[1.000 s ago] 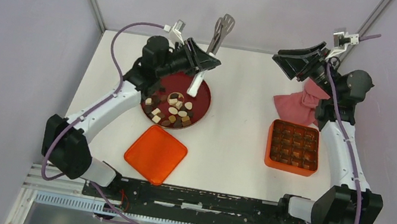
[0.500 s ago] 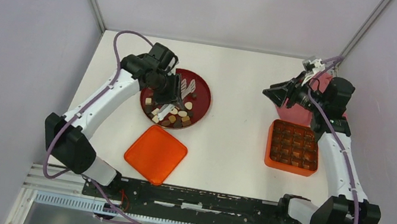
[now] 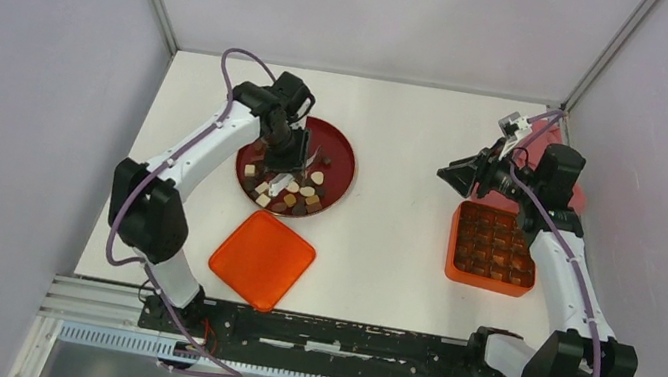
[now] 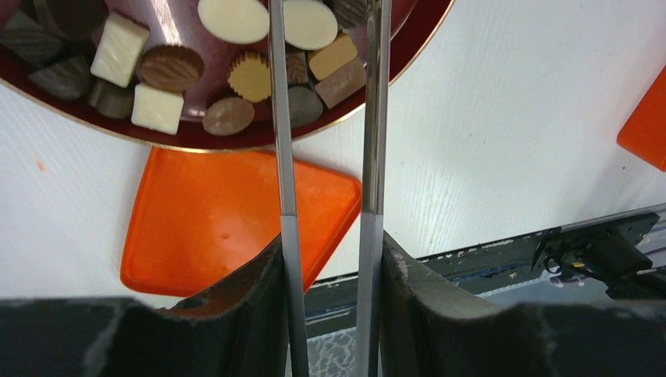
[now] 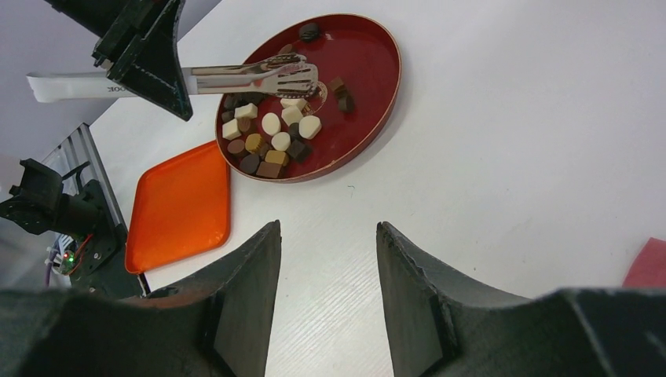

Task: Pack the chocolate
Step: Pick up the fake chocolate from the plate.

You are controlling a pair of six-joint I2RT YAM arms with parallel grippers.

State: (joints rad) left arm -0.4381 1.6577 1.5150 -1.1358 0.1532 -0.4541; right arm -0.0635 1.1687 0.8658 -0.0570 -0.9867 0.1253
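top external: high overhead, whole white surface (image 3: pixel 395 158).
left wrist: close above round dark red plate (image 4: pixel 404 31).
right wrist: farther, same plate (image 5: pixel 369 71).

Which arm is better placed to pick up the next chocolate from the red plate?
Left. The left gripper holds the tongs over the plate, their tips close to the chocolate. The right gripper is empty, apart from the plate, near the orange box.

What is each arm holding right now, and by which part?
The left end effector grips metal tongs across their two arms, toward the handle end, tips over the plate of chocolate. The right end effector is open and holds nothing.
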